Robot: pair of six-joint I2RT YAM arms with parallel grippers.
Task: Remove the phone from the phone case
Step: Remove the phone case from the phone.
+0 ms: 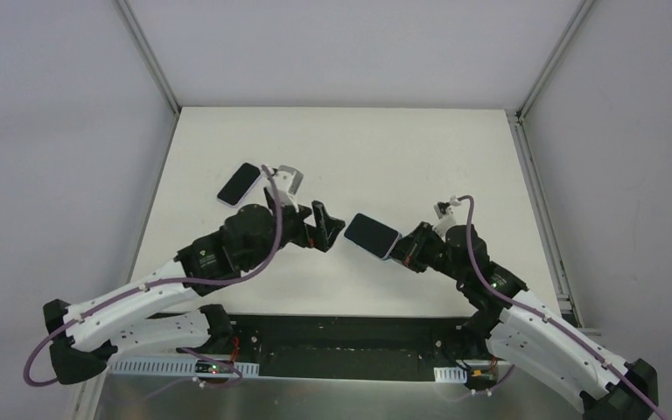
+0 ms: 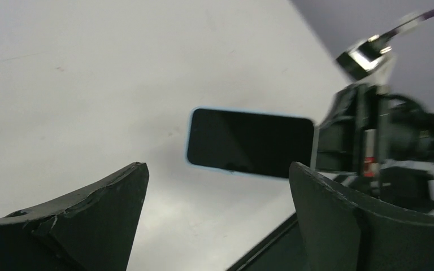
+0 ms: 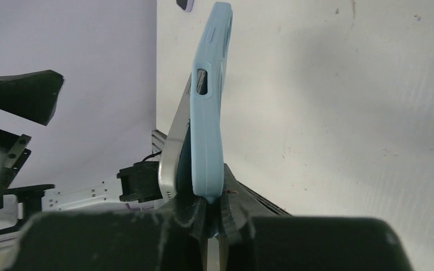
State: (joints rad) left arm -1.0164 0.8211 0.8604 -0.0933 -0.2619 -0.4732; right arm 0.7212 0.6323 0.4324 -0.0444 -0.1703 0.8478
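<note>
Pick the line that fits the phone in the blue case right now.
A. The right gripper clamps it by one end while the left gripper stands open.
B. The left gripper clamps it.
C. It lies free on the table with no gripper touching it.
A: the right gripper is shut on one end of the blue case holding the phone, and the left gripper stands open, gripping nothing.

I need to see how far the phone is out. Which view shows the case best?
Right wrist: the blue case shows edge-on, held in the right gripper, the phone's silver edge parting from it. Left wrist gives only a thin blue rim around the phone; top shows it tiny, mostly hidden under the phone.
</note>
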